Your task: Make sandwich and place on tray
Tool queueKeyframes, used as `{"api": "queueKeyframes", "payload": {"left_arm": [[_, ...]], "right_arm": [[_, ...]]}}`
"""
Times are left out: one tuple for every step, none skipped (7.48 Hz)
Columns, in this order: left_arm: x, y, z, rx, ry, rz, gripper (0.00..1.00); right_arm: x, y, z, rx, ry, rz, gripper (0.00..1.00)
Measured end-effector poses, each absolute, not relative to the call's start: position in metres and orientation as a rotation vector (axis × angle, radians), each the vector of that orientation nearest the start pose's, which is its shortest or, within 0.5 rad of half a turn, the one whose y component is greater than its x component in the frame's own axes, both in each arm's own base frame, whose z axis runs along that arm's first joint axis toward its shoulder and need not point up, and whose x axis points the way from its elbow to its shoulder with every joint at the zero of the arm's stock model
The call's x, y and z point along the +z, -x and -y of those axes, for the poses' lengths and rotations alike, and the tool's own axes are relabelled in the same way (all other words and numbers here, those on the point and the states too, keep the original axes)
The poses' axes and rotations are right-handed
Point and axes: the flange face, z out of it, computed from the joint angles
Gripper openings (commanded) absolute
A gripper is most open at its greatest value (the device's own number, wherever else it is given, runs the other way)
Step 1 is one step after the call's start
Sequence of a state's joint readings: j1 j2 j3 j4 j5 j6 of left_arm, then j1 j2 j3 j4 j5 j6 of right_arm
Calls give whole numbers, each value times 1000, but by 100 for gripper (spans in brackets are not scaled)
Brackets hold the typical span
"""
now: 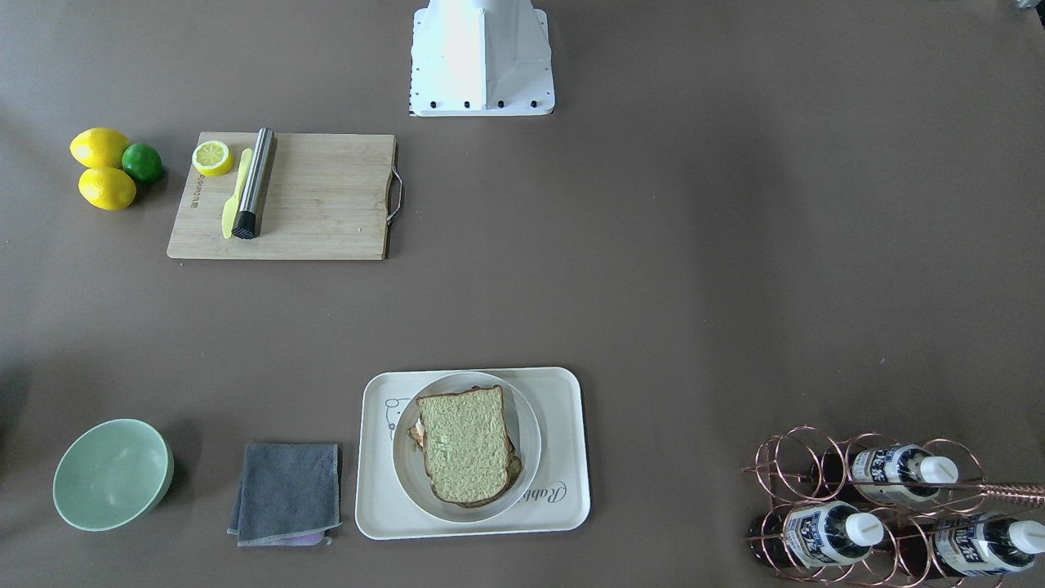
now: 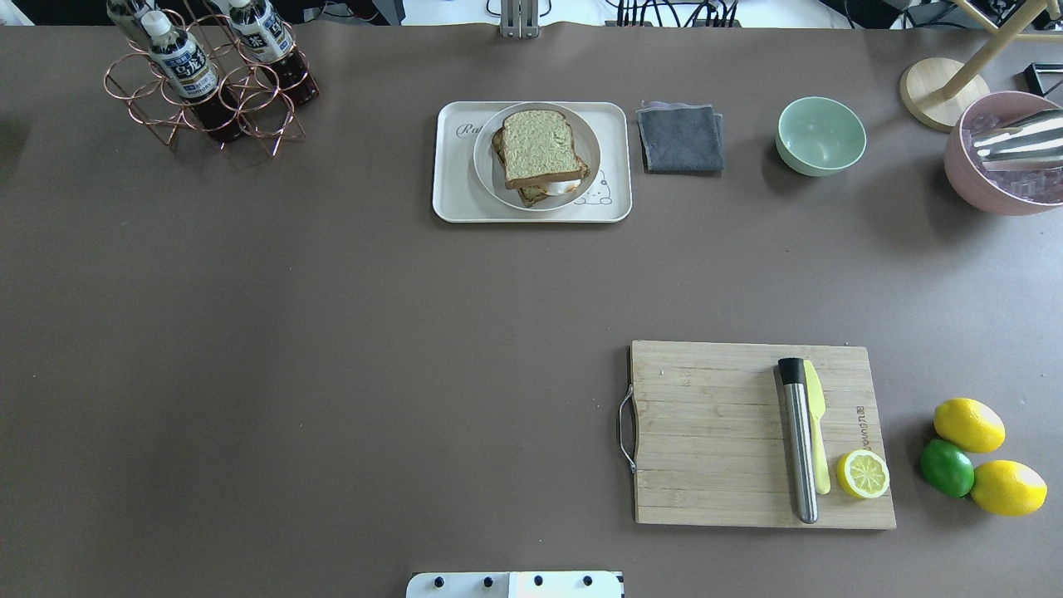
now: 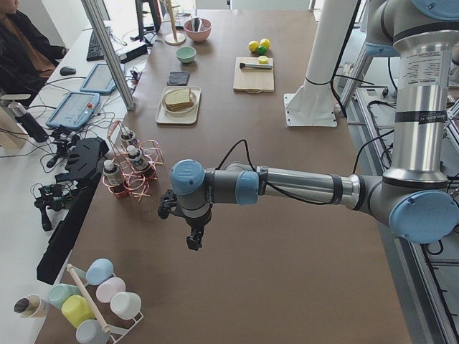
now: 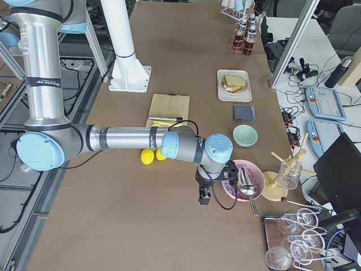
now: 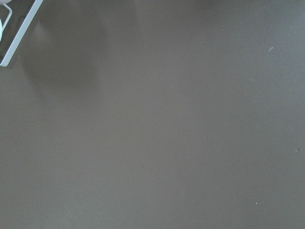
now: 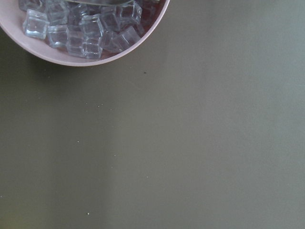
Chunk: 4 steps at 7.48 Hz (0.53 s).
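Jaws on both arms are showing only in the side views, so I cannot tell whether they are apart or together. Across the brown bench, the left arm is reaching out low at the left end, near the bottle rack. The right arm is hanging over the right end, just beside the pink ice bowl. A wooden cutting board is lying at the near right. The cream tray is sitting at the far middle, carrying a white plate. The sandwich is resting on that plate, with egg peeking out between the slices. A grey cloth is lying just right of the tray.
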<state>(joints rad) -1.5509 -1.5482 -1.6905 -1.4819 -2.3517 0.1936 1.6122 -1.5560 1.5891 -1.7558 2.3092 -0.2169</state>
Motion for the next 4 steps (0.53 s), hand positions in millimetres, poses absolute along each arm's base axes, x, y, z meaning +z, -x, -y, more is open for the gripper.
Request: {"api": "queueKeyframes", "payload": {"left_arm": [[618,54,483,207,-79,-777,98],[617,54,484,209,-83,-776,98],[617,54,484,209,-85,-775,98],[617,54,485,209,-87,-775,98]], "right_arm": [[666,-85,479,-114,33,767,100],[668,-84,477,-117,19,776,100],[668,-84,476,-119,10,780,100],[667,-84,477,-121,6,779,100]]}}
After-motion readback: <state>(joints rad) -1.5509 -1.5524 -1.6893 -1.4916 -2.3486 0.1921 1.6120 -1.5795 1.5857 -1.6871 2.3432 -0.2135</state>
